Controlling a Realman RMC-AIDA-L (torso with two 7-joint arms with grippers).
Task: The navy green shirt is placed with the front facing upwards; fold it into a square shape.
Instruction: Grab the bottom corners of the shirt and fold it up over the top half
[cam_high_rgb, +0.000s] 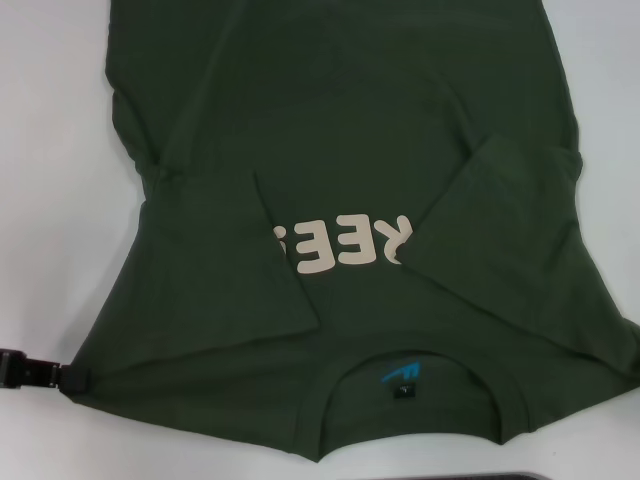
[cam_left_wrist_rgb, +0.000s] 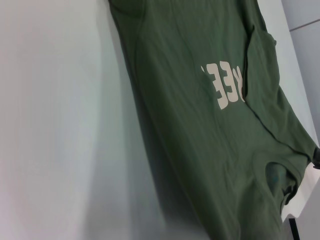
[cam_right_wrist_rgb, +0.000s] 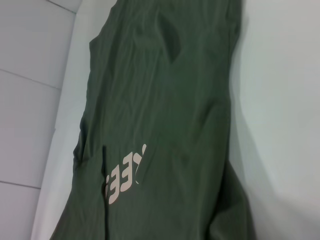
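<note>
Nearest the head camera is the collar (cam_high_rgb: 420, 395) of the navy green shirt (cam_high_rgb: 340, 150), its small blue-marked neck label (cam_high_rgb: 403, 374) facing up. From that collar the shirt's long axis runs straight away from me across the white table (cam_high_rgb: 50, 150), hem end farthest off. Both short sleeves are already folded inward: one sleeve flap (cam_high_rgb: 285, 255) lies to the collar's left, the other sleeve flap (cam_high_rgb: 500, 220) to its right, each partly covering the pale print (cam_high_rgb: 340, 245).

My left gripper (cam_high_rgb: 45, 377) sits at the shoulder corner left of the collar, apparently clenched on the cloth there. My right gripper (cam_high_rgb: 632, 350) shows only as a dark sliver at the opposite shoulder corner; I cannot tell its grip. The right one lies nearer the collar.

Count: one shirt, two folded sleeves, two grippers.
</note>
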